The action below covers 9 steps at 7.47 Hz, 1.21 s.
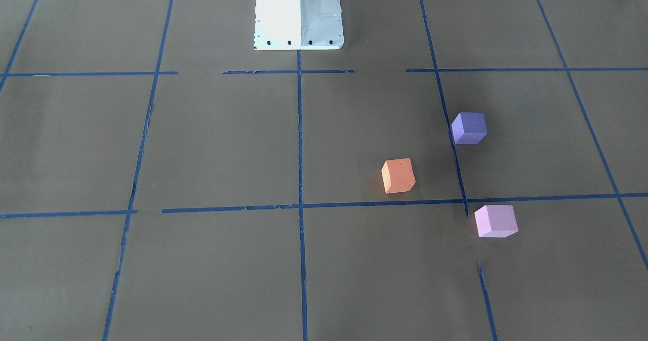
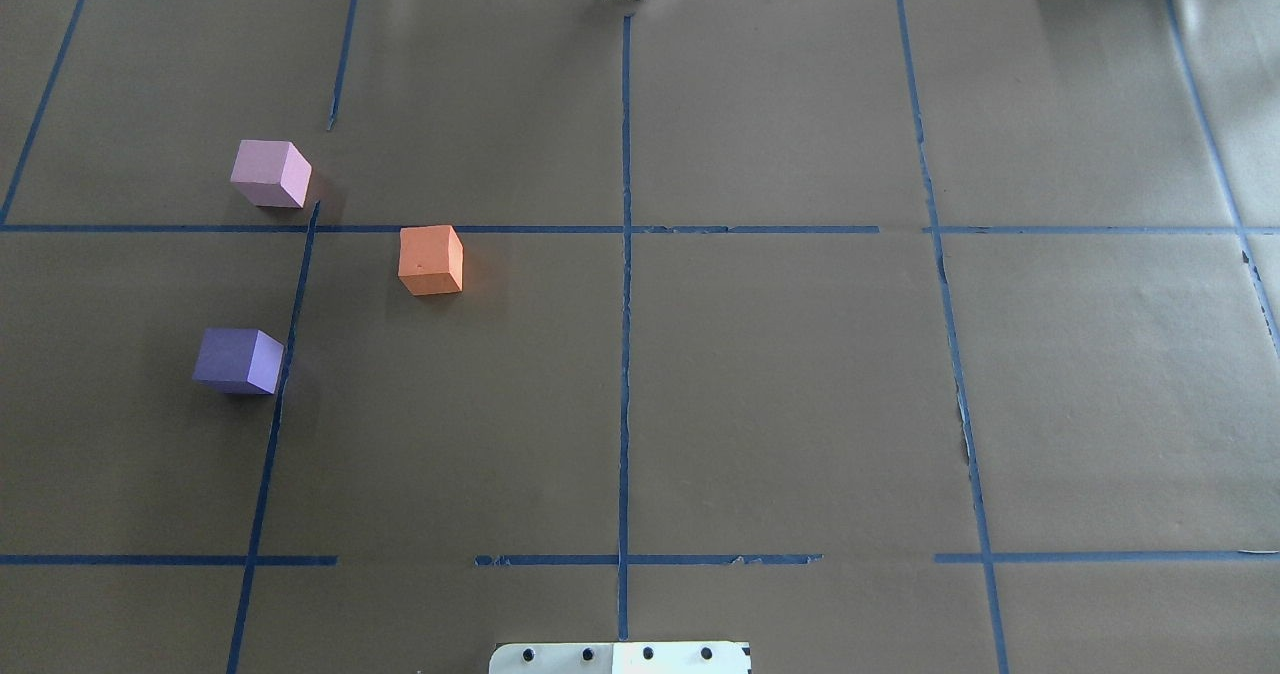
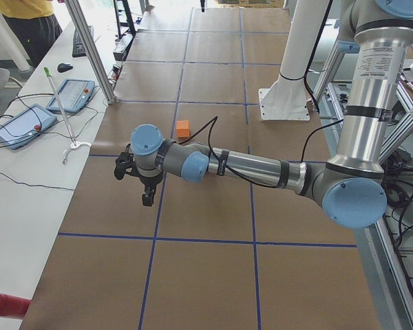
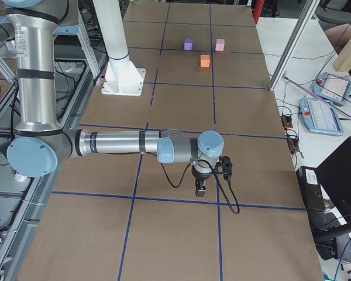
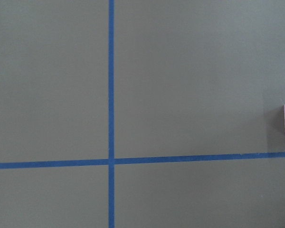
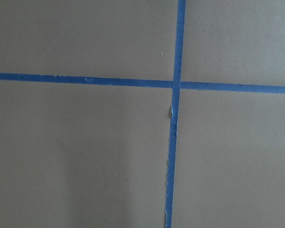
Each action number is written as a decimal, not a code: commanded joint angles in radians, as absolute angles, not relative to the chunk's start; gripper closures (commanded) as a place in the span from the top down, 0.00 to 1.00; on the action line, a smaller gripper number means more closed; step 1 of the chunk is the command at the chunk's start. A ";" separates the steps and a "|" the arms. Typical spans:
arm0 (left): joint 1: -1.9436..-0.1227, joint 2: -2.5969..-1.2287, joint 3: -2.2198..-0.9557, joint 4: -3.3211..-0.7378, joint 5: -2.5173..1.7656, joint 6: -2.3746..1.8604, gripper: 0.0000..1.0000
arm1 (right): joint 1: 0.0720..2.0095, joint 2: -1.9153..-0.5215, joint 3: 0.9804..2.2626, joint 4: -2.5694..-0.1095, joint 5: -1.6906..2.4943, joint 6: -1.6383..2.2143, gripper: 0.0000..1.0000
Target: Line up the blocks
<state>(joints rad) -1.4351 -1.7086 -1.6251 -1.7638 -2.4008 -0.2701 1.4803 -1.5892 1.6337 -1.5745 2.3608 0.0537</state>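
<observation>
Blocks, orange (image 2: 430, 260), purple (image 2: 238, 360) and pink (image 2: 270, 173), sit scattered near the bench's (image 2: 780, 394) left edge, unaligned. Next, the left gripper (image 3: 146, 196) must reach one; whether it is open, I cannot tell.

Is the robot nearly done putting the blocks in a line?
Not started, it seems. Done: nothing; the orange block, purple block and pink block sit apart in a triangle. In hand: nothing; all three rest on the table. Left: moving them into one line.

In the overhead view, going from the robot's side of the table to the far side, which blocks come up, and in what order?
purple block → orange block → pink block
</observation>
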 commanded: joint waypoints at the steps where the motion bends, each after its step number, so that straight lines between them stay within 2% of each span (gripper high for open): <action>1: -1.307 -1.800 -1.657 -1.784 -2.393 -0.458 1.00 | 1.480 -1.589 1.634 -1.574 2.361 0.054 1.00; 2: -1.233 -1.822 -1.681 -1.784 -2.387 -0.554 1.00 | 1.480 -1.589 1.634 -1.574 2.361 0.054 1.00; 5: -1.004 -2.004 -1.661 -1.786 -2.262 -0.719 1.00 | 1.480 -1.589 1.634 -1.575 2.361 0.054 1.00; 9: -0.841 -2.118 -1.618 -1.783 -2.091 -0.969 1.00 | 1.480 -1.589 1.634 -1.575 2.361 0.054 1.00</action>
